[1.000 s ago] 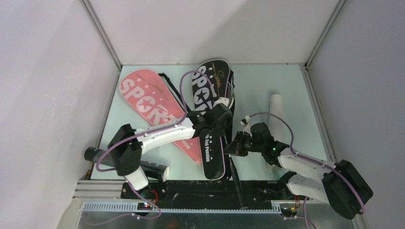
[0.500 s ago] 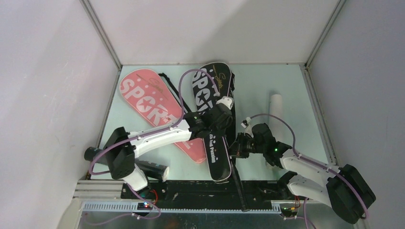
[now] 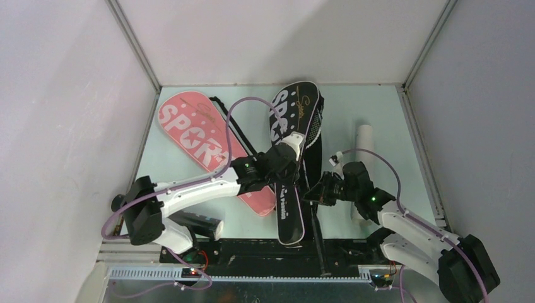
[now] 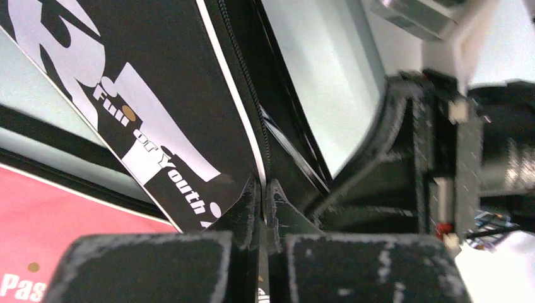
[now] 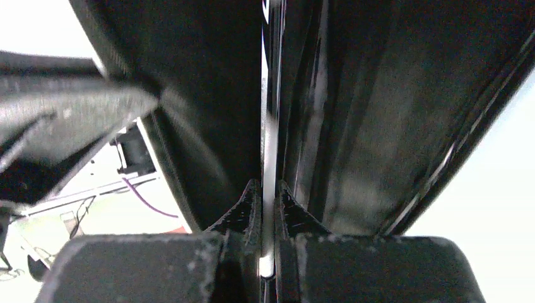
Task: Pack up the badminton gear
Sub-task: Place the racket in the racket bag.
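Left gripper [image 4: 265, 203] pinches an edge of the black cover [image 3: 296, 113], right gripper holds the racket by its shaft; we judge insertion underway, next slide the racket further in.

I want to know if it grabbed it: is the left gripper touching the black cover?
Touching. The left wrist view shows the left gripper pinching the black cover at its edge.

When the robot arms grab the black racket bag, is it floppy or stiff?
Probably a bit floppy. The black SPORT cover looks thin, with a zipper along its edge, and the left gripper seems to pinch just that thin edge. It is likely light, since an edge pinch seems enough. Being long, its free end may sag.
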Available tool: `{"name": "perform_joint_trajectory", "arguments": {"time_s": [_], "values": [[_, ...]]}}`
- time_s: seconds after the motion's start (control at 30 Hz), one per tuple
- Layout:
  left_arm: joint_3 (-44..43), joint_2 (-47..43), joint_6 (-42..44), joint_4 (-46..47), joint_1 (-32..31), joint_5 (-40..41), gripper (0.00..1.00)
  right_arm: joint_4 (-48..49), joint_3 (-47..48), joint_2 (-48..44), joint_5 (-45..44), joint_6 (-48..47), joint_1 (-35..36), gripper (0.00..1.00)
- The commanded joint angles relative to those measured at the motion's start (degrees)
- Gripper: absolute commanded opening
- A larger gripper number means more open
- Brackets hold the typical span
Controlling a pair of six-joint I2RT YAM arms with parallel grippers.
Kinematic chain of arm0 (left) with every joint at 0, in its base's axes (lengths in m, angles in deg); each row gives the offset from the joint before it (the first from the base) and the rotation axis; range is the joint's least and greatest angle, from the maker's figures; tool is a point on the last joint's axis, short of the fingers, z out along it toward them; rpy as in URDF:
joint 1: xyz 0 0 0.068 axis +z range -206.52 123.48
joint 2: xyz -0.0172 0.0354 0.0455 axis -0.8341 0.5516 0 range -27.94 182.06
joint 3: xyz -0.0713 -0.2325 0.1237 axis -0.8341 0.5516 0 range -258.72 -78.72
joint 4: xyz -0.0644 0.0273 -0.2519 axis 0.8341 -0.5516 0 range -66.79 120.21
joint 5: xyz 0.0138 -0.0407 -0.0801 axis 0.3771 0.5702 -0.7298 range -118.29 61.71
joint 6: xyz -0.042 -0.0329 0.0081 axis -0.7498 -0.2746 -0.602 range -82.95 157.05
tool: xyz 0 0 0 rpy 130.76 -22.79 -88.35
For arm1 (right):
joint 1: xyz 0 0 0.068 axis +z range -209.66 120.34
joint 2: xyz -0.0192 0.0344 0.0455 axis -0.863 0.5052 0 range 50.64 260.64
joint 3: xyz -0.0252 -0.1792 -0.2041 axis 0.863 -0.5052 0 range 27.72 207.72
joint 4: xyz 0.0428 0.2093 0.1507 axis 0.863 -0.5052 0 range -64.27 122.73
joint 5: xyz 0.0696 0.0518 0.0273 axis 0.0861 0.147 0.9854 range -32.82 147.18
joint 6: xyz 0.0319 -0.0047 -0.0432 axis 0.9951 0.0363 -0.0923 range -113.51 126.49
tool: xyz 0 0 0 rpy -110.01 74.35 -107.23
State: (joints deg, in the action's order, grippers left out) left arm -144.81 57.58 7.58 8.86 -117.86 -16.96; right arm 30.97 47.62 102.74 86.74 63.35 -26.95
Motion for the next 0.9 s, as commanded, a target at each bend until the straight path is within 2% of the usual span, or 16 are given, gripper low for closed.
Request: {"name": "perform_joint_trajectory", "arguments": {"time_s": [0.0, 0.23, 0.47, 0.7, 0.87], "values": [[1.93, -4.68, -0.76, 9.66, -0.53, -6.08, 0.0, 13.31, 3.04, 2.31, -1.11, -3.74, -2.79, 0.0], [4.07, -5.47, -5.03, 14.86, -0.53, -10.49, 0.0, 23.73, 4.16, 11.79, -0.27, -1.72, -4.19, 0.0], [5.89, -4.29, -8.97, 19.15, -0.1, -16.5, 0.0, 27.61, 6.63, 15.83, -3.61, -3.81, -4.79, 0.0], [10.26, -5.94, -16.76, 27.47, -0.06, -19.78, 0.0, 37.39, 6.59, 20.61, -11.77, -1.86, -3.41, 0.0], [12.91, -6.98, -23.19, 32.27, -0.02, -20.53, 0.0, 38.37, 6.56, 21.3, -17.97, -1.08, -2.44, 0.0]]}}
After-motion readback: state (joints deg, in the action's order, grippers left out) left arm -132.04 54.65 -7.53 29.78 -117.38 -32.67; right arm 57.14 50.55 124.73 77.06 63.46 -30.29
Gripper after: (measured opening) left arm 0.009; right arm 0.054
